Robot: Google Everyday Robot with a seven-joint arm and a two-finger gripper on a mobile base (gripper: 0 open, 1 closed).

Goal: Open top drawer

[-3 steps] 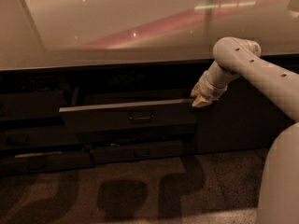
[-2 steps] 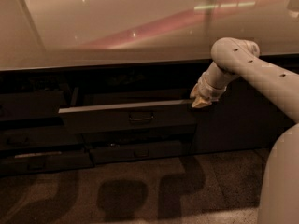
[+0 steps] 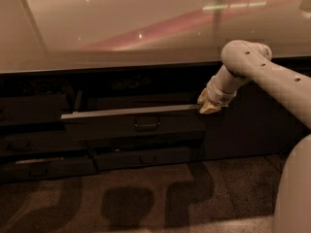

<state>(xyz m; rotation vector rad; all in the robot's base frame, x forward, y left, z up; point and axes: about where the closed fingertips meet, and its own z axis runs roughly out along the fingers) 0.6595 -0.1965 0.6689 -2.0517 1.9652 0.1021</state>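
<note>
Top drawer [image 3: 112, 126], a wide dark grey flat front with a small dark loop handle [image 3: 147, 125] at centre, stands partly out of the cabinet. It stretches left from the gripper, pale top edge showing. The tan-tipped gripper [image 3: 209, 106] is at the drawer's upper right corner; contact with the edge unclear. Grip state: can't tell. A slimmer dark drawer front [image 3: 141, 157] lies below-left of the gripper, set further back. The beige perforated arm [image 3: 272, 76] runs up and right from it. A glossy beige countertop [image 3: 121, 28] is above.
</note>
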